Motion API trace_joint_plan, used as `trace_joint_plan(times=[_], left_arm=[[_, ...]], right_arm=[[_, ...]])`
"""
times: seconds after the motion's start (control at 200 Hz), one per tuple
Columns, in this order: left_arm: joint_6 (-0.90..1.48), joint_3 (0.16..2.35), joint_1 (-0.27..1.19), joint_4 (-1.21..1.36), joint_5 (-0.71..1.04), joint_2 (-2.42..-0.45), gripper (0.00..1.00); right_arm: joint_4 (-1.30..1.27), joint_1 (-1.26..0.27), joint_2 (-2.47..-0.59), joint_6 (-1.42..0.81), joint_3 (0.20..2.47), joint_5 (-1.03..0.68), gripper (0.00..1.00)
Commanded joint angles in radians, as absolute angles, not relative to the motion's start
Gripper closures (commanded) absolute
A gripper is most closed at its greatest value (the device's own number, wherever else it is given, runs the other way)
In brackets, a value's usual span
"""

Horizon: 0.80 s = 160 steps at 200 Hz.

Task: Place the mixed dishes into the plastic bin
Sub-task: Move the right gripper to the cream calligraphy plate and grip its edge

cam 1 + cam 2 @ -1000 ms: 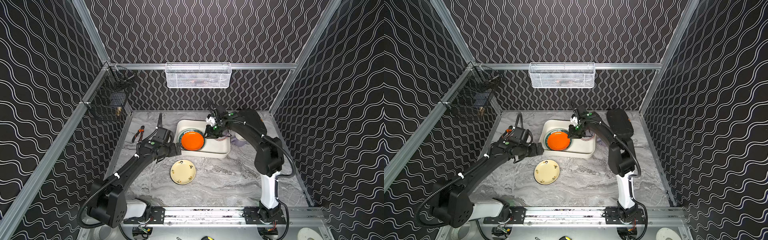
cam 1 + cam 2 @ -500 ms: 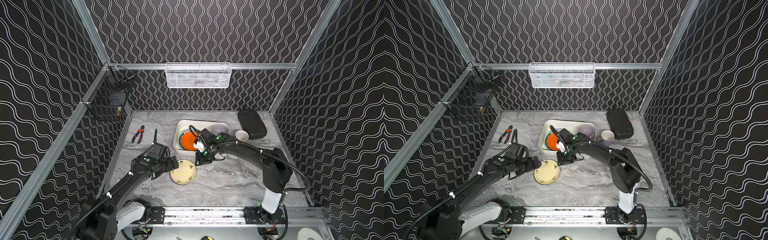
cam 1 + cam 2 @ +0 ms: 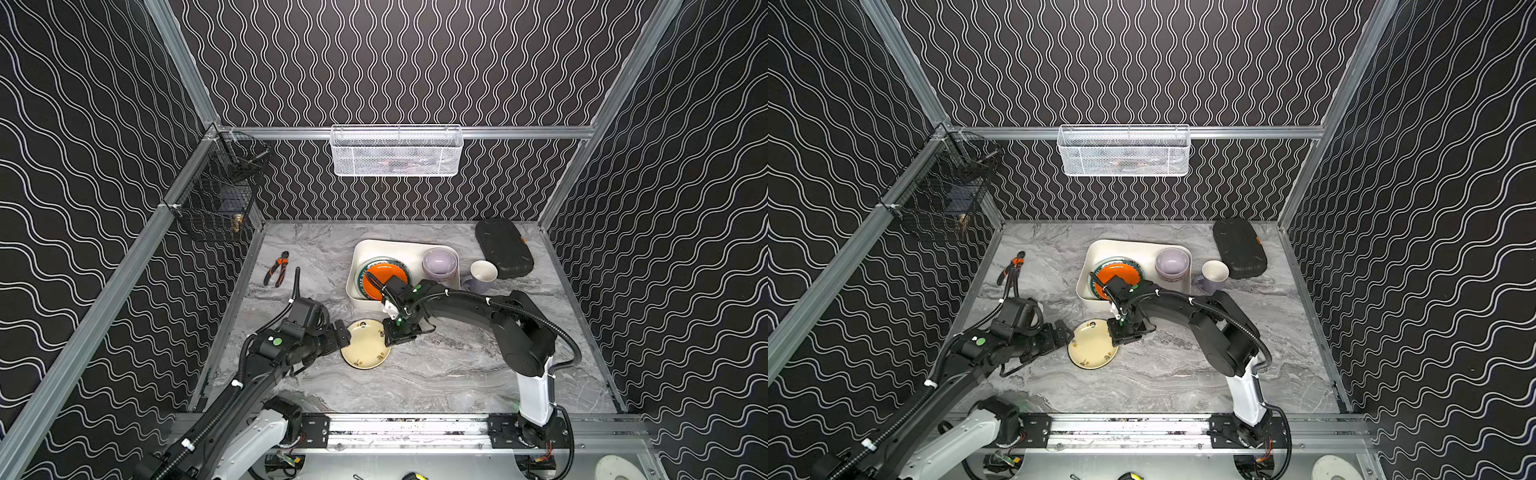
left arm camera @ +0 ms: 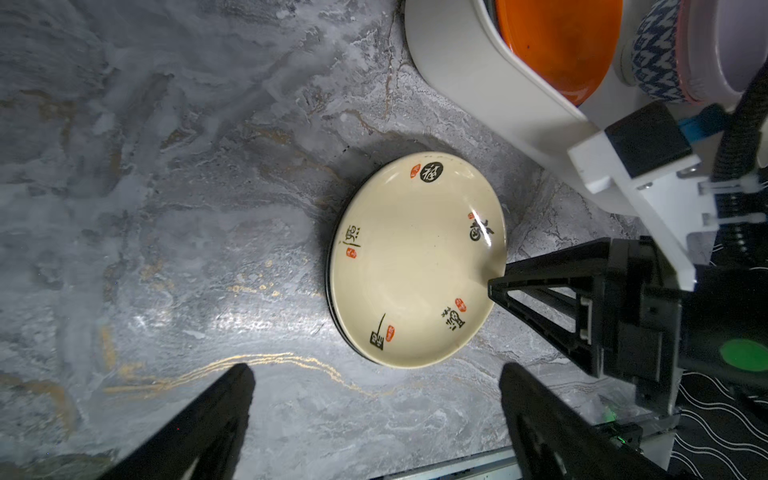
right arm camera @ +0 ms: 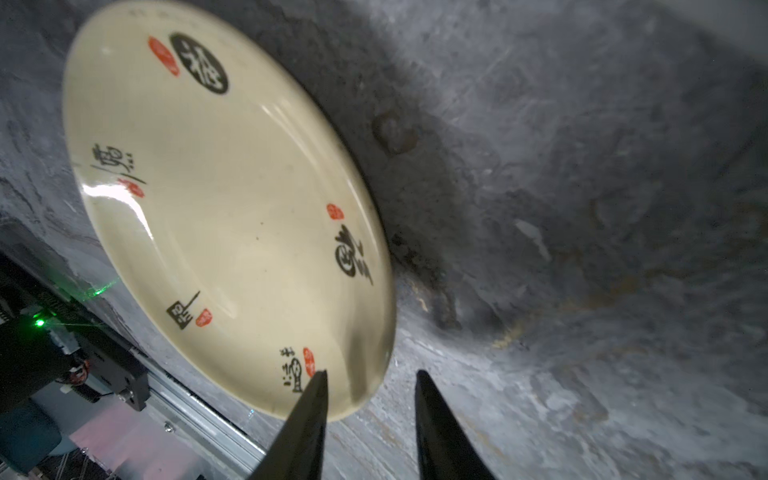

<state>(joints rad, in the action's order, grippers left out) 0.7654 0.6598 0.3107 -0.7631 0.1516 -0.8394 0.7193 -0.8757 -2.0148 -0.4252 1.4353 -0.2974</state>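
A robot test cell in a lab: a closed booth whose walls [image 3: 395, 62] are black panels printed with white wavy lines, held in bare aluminium frame bars [image 3: 184, 66]. Its floor is a grey marble-look tabletop [image 3: 457, 374]. Along the near edge runs a metal rail [image 3: 407, 428] carrying the left arm [image 3: 266, 365] and the right arm [image 3: 528, 345], cables exposed. A white mesh basket [image 3: 397, 153] hangs on the far wall, a black wire basket [image 3: 216, 203] on the left wall. Pliers [image 3: 276, 268] lie far left, a black hard case [image 3: 503, 249] far right, a plastic bin [image 3: 399, 245] with an orange plate [image 3: 384, 276] between them
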Motion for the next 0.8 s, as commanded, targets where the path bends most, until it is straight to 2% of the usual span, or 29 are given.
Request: trace_joint_plan(times=[0.0, 0.06, 0.25, 0.345, 0.796], left_arm=[[0.787, 0.658, 0.31, -0.801, 0.136, -0.827, 0.04], [0.785, 0.66, 0.311, -0.801, 0.134, -0.824, 0.04], [0.775, 0.666, 0.311, -0.78, 0.135, -0.847, 0.04], [0.77, 0.669, 0.311, -0.761, 0.139, -0.865, 0.04], [0.734, 0.713, 0.311, -0.673, 0.141, -0.973, 0.03]], right_arm=[[0.702, -0.873, -2.032, -0.436, 1.449, -0.271, 0.66], [0.701, -0.873, -2.036, -0.439, 1.45, -0.268, 0.7], [0.73, -0.873, -2.029, -0.439, 1.451, -0.229, 0.92], [0.751, -0.873, -2.019, -0.439, 1.453, -0.206, 0.98], [0.84, -0.871, -1.918, -0.431, 1.492, -0.191, 1.0]])
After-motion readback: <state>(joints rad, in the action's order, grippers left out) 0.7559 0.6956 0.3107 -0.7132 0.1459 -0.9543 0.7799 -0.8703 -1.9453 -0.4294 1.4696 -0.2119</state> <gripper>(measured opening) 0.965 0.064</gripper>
